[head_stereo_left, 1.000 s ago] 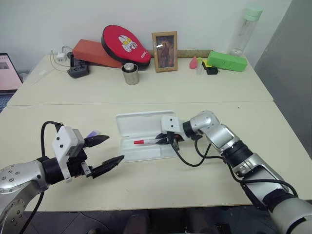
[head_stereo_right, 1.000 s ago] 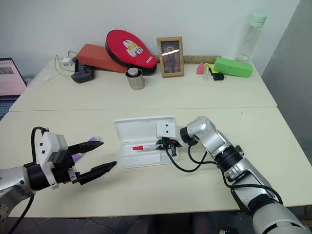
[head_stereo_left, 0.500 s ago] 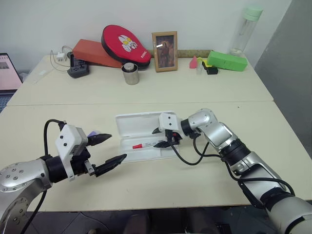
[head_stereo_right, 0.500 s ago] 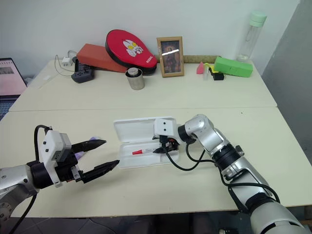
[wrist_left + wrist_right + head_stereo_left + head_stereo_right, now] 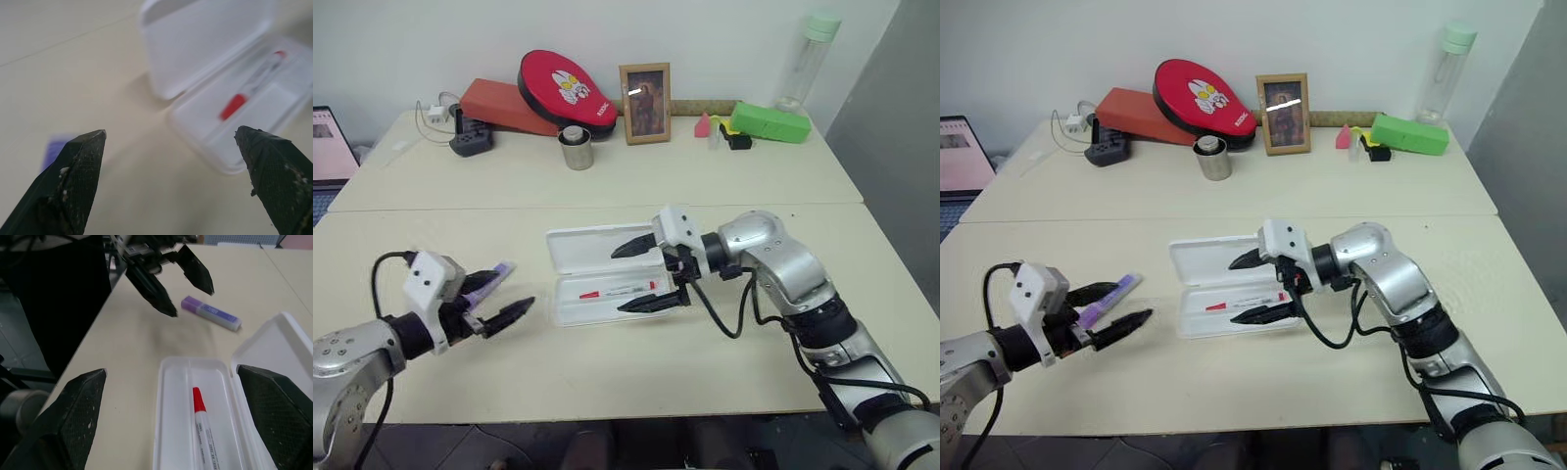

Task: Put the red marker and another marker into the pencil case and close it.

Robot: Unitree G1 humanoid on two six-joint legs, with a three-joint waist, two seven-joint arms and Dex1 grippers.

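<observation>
— Two arms reach over the pale beige table (image 5: 607,372), as we see it. What is each doing?

— We see the right gripper (image 5: 641,274) raised above the flat white plastic hinged pencil case (image 5: 597,250), pointing toward the robot's left, its two black fingers spread wide with nothing between them. One finger hangs over the raised lid, the other over the tray's near edge. The left gripper (image 5: 1107,305) sits low near the table's left front, aimed forward and to the right, also fully spread and empty.

— And the markers?

— We find the thin white-barrelled red marker (image 5: 622,290) lying lengthwise in the case's open tray, red cap toward the left. The short, chunky purple marker (image 5: 1107,299) lies on the table to the left of the case; from the head camera it appears between the left gripper's fingers, though we cannot tell whether they touch it. The right wrist view shows it flat on the table just beyond those fingers.

— What else do we see around?

— Along the far wall we see a red oval paddle case (image 5: 566,88) leaning on an orange box (image 5: 499,106), a wooden picture frame (image 5: 644,103), a metal cup (image 5: 576,149), a bright green box (image 5: 769,122), a clear bottle with a pale green cap (image 5: 808,59) and a black game controller (image 5: 470,142). A seam divides the far table from the near one. A laptop screen (image 5: 328,142) stands at the far left, against a white wall.
</observation>
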